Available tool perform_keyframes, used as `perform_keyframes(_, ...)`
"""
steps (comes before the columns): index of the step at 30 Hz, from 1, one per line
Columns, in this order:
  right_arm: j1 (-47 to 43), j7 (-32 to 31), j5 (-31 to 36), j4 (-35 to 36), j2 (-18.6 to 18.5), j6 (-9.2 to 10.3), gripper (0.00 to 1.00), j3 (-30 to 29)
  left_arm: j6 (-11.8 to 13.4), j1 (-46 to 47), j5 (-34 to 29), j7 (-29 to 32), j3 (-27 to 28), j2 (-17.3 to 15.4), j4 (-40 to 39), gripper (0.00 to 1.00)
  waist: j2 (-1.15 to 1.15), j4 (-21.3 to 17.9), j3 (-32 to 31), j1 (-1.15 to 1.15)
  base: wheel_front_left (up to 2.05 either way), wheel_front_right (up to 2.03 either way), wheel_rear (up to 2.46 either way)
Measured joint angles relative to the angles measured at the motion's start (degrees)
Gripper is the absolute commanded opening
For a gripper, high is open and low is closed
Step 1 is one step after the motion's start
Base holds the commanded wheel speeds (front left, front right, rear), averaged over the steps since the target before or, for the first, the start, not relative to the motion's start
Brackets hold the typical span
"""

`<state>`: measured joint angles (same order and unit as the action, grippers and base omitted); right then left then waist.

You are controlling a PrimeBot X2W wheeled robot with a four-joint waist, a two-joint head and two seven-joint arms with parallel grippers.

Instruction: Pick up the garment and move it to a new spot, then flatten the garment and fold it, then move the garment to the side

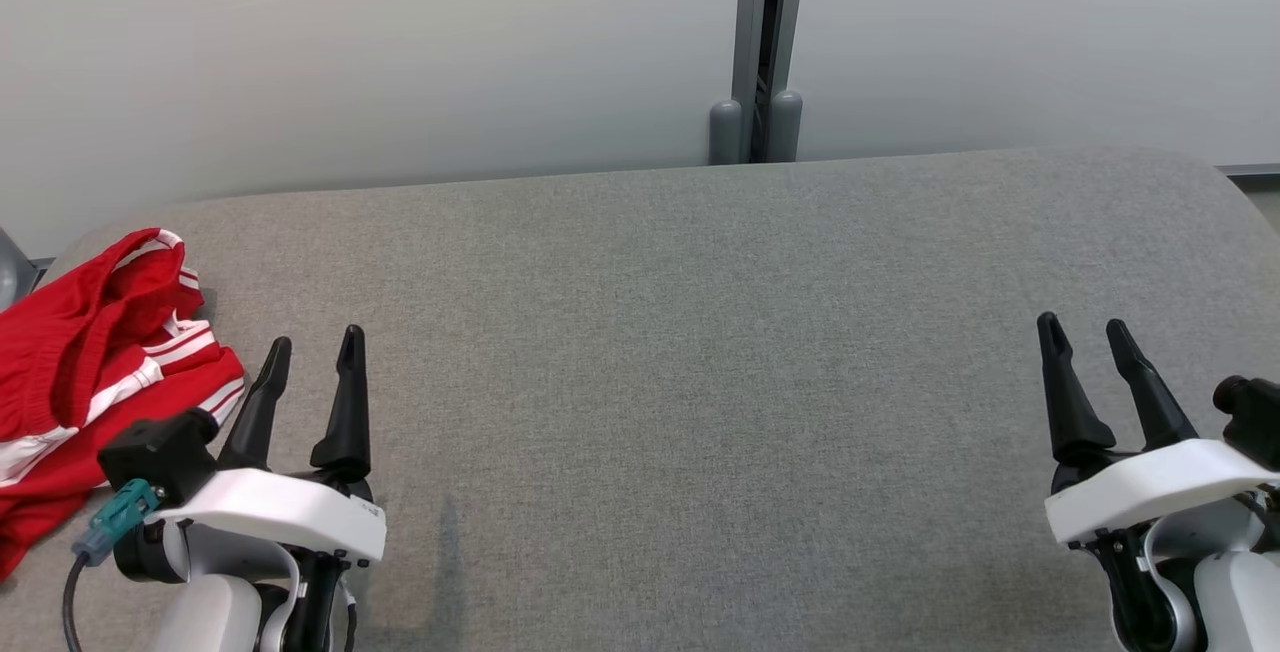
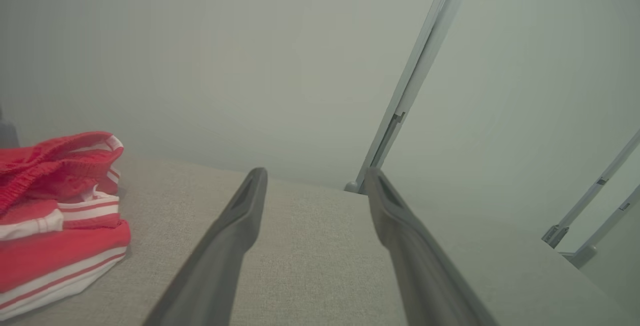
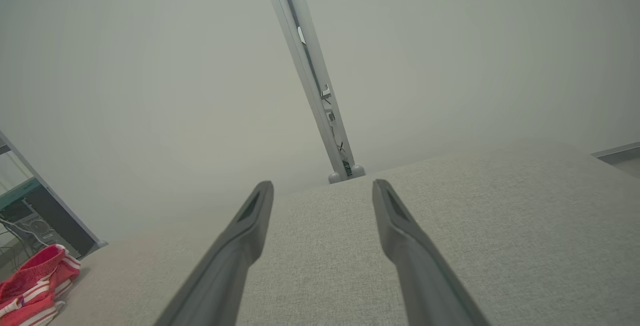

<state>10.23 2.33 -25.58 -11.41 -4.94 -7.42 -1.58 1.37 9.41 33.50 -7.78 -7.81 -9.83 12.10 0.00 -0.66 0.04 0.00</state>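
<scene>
Our left gripper (image 1: 317, 340), with its two long dark fingers, is closest to us, spread apart and empty, and just beside it lies the red garment with white stripes (image 1: 90, 372), bunched up at the left end of the soft grey table (image 1: 700, 352). Our right gripper (image 1: 1082, 324), well apart at the other end, is spread apart and empty too. We think the left gripper should reach over and pinch a thick fold so it all lifts together.

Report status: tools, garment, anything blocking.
Left tool open, empty. Right tool open, empty. Red garment heaped at left edge of table, beside left tool. No obstruction seen.
</scene>
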Motion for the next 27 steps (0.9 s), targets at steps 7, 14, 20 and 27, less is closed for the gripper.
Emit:
perform_keyframes(7,-0.55,0.79,3.89,0.02,0.36,0.0,1.0,0.09,1.22,-0.7,-4.09,-0.27,-0.98,-0.55,0.03,1.0,0.0,0.16,-0.2,0.0,0.0,0.0,0.0)
perform_keyframes(14,-1.18,1.79,6.66,-0.04,0.86,0.0,1.0,0.14,1.94,-0.74,-7.77,-0.42,-2.03,-0.9,0.37,1.0,0.0,0.25,-0.3,0.0,0.0,0.0,0.0)
perform_keyframes(20,-1.58,2.76,9.53,-0.03,0.93,0.0,1.0,0.4,2.71,-1.02,-10.47,-0.58,-2.53,-1.34,0.68,1.0,0.0,0.14,-0.32,0.0,0.0,0.0,0.0)
perform_keyframes(27,-2.3,3.44,12.76,0.25,1.03,0.0,1.0,0.47,3.22,-1.29,-12.25,-0.8,-2.75,-1.3,0.75,1.0,0.0,0.1,-0.29,0.0,0.0,0.0,0.0)
